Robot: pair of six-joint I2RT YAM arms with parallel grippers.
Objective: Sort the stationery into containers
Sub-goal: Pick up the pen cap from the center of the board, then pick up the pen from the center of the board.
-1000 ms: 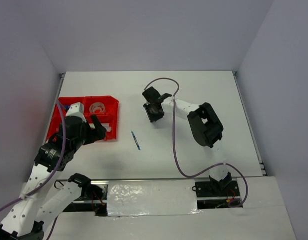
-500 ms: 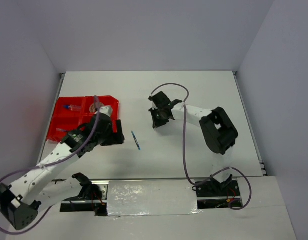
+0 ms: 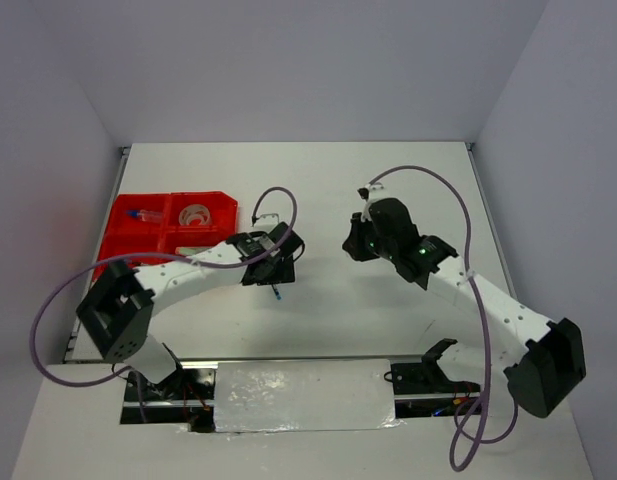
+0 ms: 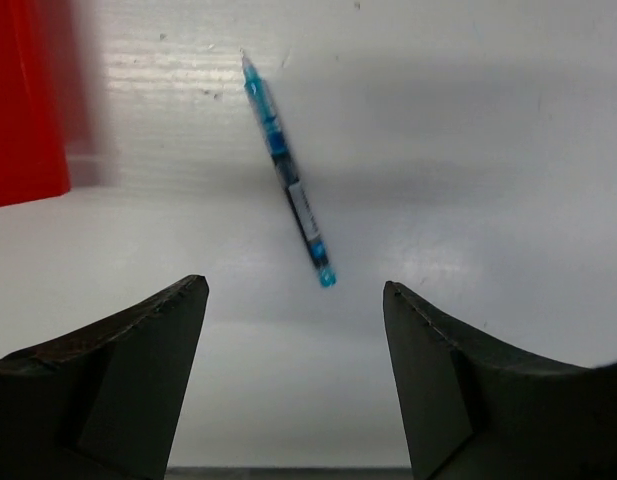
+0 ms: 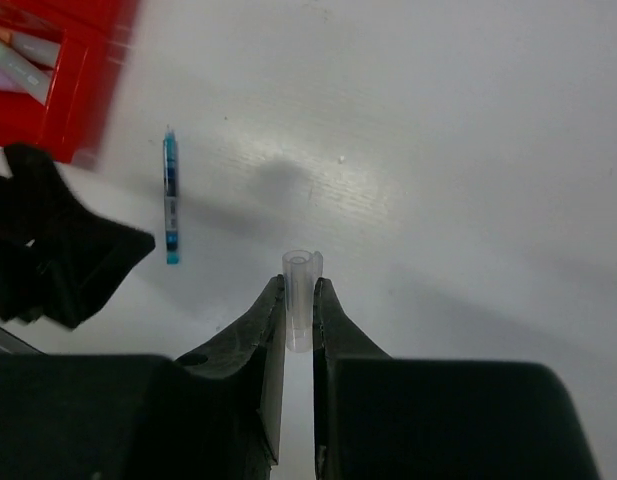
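A thin blue pen (image 4: 288, 180) lies on the white table, its near end just ahead of my left gripper (image 4: 295, 285), which hangs over it open and empty. From above, only the pen's tip (image 3: 276, 293) peeks out below the left gripper (image 3: 272, 262). My right gripper (image 5: 299, 283) is shut on a small clear pen cap (image 5: 300, 265), held upright above the table right of the pen (image 5: 171, 195). It shows at centre right from above (image 3: 356, 243). The red tray (image 3: 220, 205) sits at the left, holding a tape roll (image 3: 195, 215) and a blue pen (image 3: 138, 214).
Pastel markers (image 5: 18, 50) lie in the tray's near compartment (image 5: 73, 95). The tray's corner (image 4: 23, 100) is left of the left gripper. Both arms' cables (image 3: 418, 175) loop over the table. Grey walls close in the table on three sides.
The left arm swung from over the red tray to the middle of the table, over the blue pen. The right arm shifted rightward, and its jaws narrowed.
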